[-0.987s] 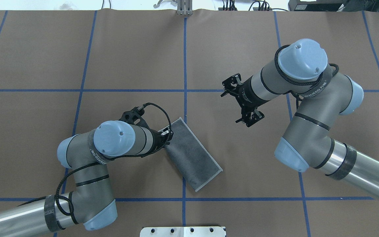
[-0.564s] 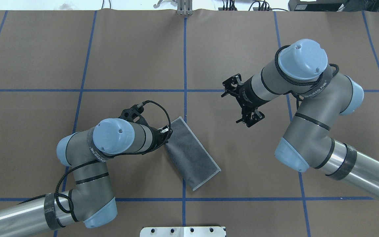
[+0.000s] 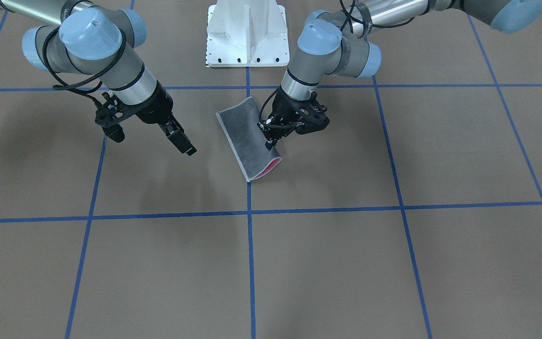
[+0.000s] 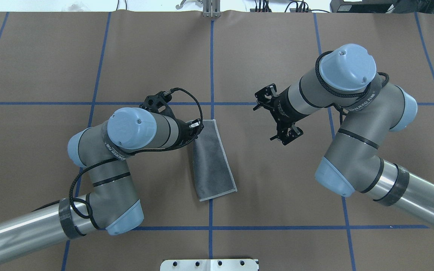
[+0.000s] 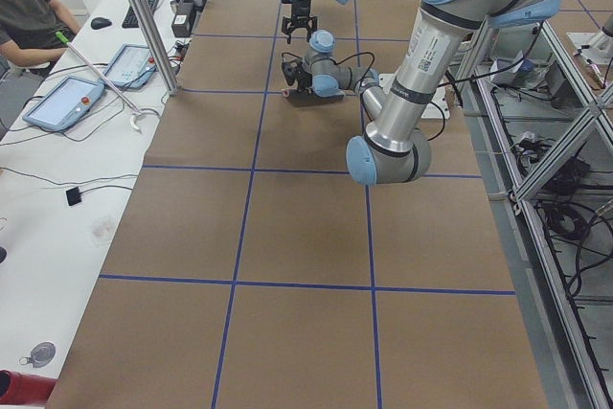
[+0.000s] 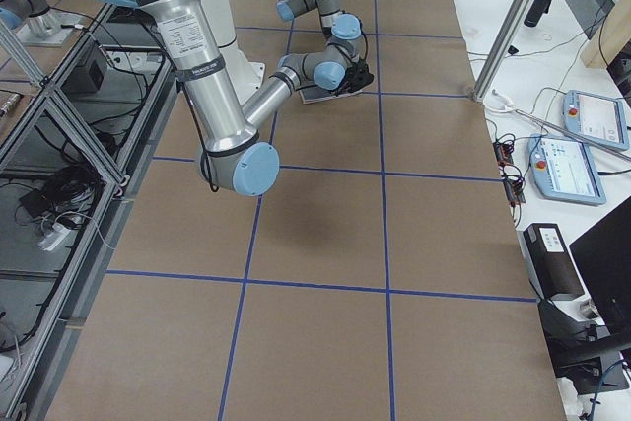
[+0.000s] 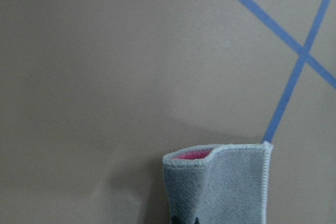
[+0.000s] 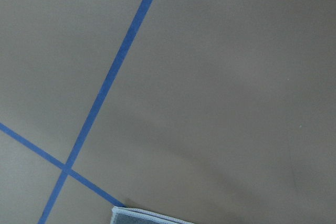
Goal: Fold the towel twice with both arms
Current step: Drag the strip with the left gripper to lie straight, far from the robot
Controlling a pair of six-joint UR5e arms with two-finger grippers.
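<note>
The towel [image 4: 213, 165] lies folded in half on the brown table, a narrow strip with the dark grey face up and a pale stitched edge. Pink shows inside its open end in the front-facing view [image 3: 271, 167]. My left gripper [image 4: 196, 128] is shut on the towel's far left corner; in the front-facing view the gripper [image 3: 270, 139] pinches the towel's long edge. The left wrist view shows the lifted corner [image 7: 226, 182] with pink inside. My right gripper [image 4: 275, 114] is open and empty, above the table to the towel's right, apart from it. A towel corner [image 8: 147, 217] shows in the right wrist view.
Blue tape lines [image 4: 211, 67] divide the table into squares. The white pedestal base [image 3: 245, 33] stands at the robot's edge. An operator [image 5: 29, 16] sits at a side desk with tablets beyond the table's far edge.
My left gripper has moved away from the robot with the towel's corner. The towel has swung round and now lies nearly straight along the centre line. The right arm has not moved.
</note>
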